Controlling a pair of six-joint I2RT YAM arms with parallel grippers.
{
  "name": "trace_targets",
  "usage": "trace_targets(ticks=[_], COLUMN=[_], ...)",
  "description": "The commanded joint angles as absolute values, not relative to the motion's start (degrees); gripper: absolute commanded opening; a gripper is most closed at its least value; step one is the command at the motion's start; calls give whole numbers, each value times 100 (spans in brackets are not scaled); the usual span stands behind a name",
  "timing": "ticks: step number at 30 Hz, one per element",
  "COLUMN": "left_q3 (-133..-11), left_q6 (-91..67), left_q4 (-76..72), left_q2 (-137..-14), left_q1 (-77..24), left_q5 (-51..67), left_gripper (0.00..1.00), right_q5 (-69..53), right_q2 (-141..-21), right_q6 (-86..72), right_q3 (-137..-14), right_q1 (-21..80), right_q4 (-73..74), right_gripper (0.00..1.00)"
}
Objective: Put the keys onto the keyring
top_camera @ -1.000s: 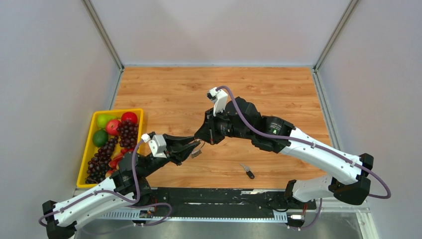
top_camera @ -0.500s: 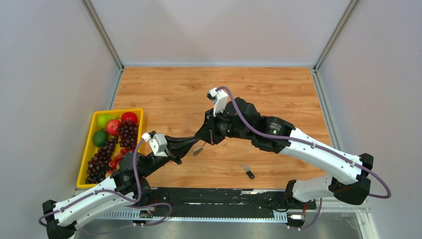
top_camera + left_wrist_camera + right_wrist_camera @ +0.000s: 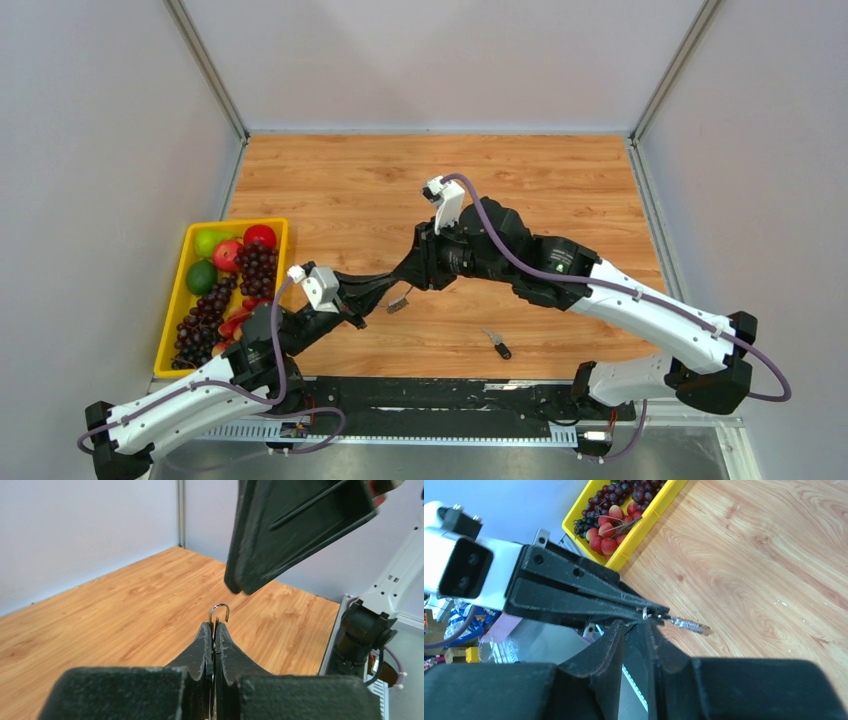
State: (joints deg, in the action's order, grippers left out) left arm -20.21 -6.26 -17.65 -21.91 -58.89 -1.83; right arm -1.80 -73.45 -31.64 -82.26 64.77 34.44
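My left gripper (image 3: 384,291) is shut on the keyring (image 3: 219,611), whose thin wire loop sticks out past the fingertips. A silver key (image 3: 398,301) hangs from the ring well above the table; its blade shows in the right wrist view (image 3: 689,625). My right gripper (image 3: 417,281) hovers tip to tip with the left one, just above the ring. Its jaws are slightly open and I see nothing between them. A key with a black head (image 3: 497,344) lies on the table near the front edge, right of both grippers.
A yellow tray (image 3: 177,296) with grapes, apples and limes stands at the table's left edge, beside the left arm. Grey walls enclose the wooden table on three sides. A black rail runs along the near edge.
My left gripper has stayed almost in place with the ring and its hanging key. The right arm has shifted a little to the right. The black-headed key has not moved.
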Motion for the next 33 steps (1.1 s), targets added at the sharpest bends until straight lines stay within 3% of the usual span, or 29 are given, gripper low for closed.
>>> trace_targets(ticks=[1,17,33], left_q3=[-2295,-2459,-2379], left_q6=[-686,-908,-1023], left_q4=[-1639,-1239,-1089], left_q2=[-2176,-2134,-1704], left_q1=[-5906,-5906,-5907], left_q5=[-536,-1508,-1617], left_gripper=[0,0,0], right_q5=[-2,1315,1537], right_q2=[-6879,-6133,-5809], right_q6=[-3208,-3477,-4993], right_q3=[-8138,-6868,-4489], right_q1=[6522,6448,6324], right_q4=[3220,3983,4335], right_gripper=[28,50,52])
